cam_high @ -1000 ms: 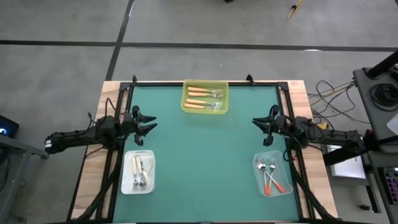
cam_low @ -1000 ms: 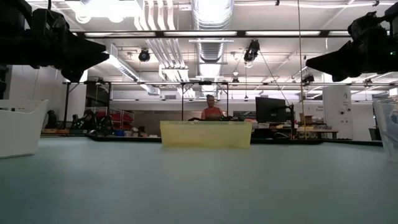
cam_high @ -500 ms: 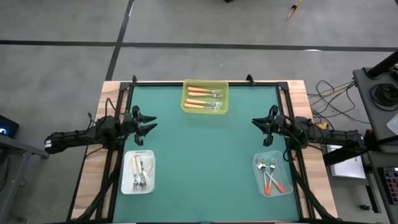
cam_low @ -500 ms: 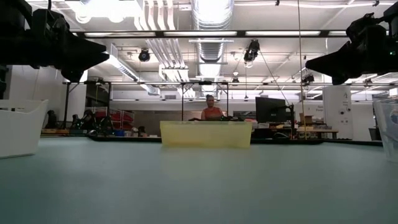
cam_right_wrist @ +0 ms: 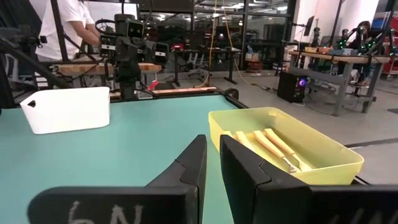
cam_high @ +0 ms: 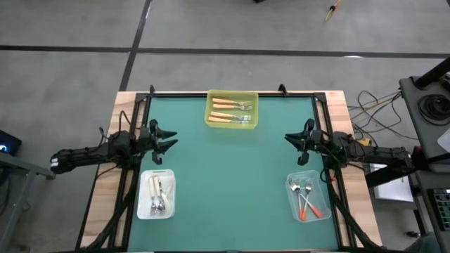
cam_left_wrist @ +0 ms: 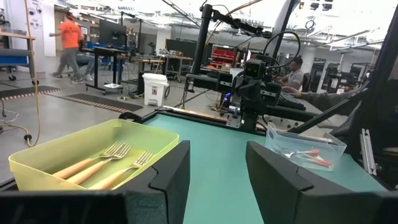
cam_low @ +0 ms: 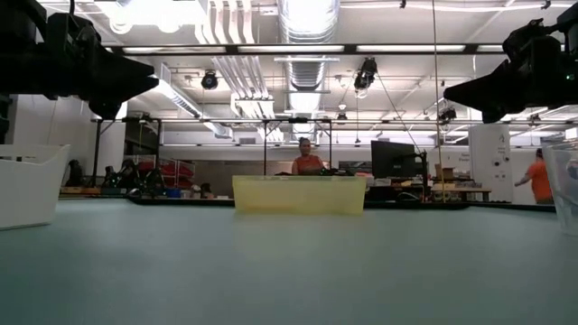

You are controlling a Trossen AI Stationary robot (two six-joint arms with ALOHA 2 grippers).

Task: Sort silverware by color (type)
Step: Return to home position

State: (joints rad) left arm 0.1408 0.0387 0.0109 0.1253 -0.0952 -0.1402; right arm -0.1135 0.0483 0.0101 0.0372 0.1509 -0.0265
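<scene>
The silverware lies sorted in three bins on the green table. Light-orange-handled forks point(cam_high: 228, 111) lie in the yellow bin point(cam_high: 209, 110) at the far edge. White-handled forks point(cam_high: 157, 195) lie in the white bin point(cam_high: 143, 197) at the near left. Red-orange-handled forks point(cam_high: 306, 200) lie in the clear bin point(cam_high: 325, 204) at the near right. My left gripper point(cam_high: 171, 138) hovers level at the table's left edge, open, with nothing between its fingers point(cam_left_wrist: 163, 177). My right gripper point(cam_high: 288, 138) hovers level at the right edge, its fingers point(cam_right_wrist: 194, 163) nearly together, holding nothing.
The green mat point(cam_high: 232, 176) between the bins is bare. A black frame point(cam_high: 232, 93) runs round the table. In the low view the yellow bin point(cam_low: 300, 194) stands at the middle back. People move in the room beyond the table.
</scene>
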